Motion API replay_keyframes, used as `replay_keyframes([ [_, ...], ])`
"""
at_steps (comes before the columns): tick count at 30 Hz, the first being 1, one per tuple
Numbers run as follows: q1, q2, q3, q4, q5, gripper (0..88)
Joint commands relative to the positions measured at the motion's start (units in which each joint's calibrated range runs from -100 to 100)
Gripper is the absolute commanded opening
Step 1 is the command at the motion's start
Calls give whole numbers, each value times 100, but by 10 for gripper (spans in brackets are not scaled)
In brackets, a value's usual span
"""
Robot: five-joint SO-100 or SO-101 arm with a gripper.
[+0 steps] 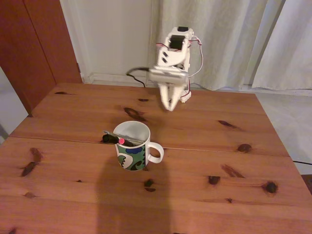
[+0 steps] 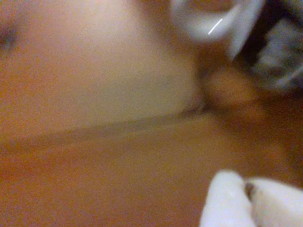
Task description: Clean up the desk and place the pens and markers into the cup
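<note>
Pine planks, reddish-brown with dark knots, make the surface (image 1: 204,161), and a seam runs across it. We see the cup (image 1: 132,152) standing upright on this seam, near the middle in the fixed view, with its handle to the right. A black pen (image 1: 127,142) with a red end lies across the inside of the cup, the red end resting at the front rim; a dark tip beside the left wall of the cup seems to belong to it or to another pen, and we cannot tell which. We cannot make out other pens or markers on the surface. Our hand (image 1: 170,105) hangs in the air behind the cup, well apart from it, fingers pointing down and seemingly pressed together with nothing between them. In the wrist view the white fingertips (image 2: 227,201) meet at the bottom edge, but this picture is very blurred. We judge the pens to be light, stiff and smooth, so they can slip or roll; the best hold is across the middle of the barrel. The cup is ceramic, heavier and fragile, and a push on its rim could tip it. The task looks almost finished to us.
</note>
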Motion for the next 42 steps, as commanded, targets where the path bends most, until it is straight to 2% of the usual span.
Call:
replay_keyframes([
  [1,-319,-959,928,244,182,8],
  [17,-1075,-3888,4489,399,763,8],
  [22,-1260,-4509,4535,1663,946,8],
  [42,-1292,-4865,4516,1844,988,8],
])
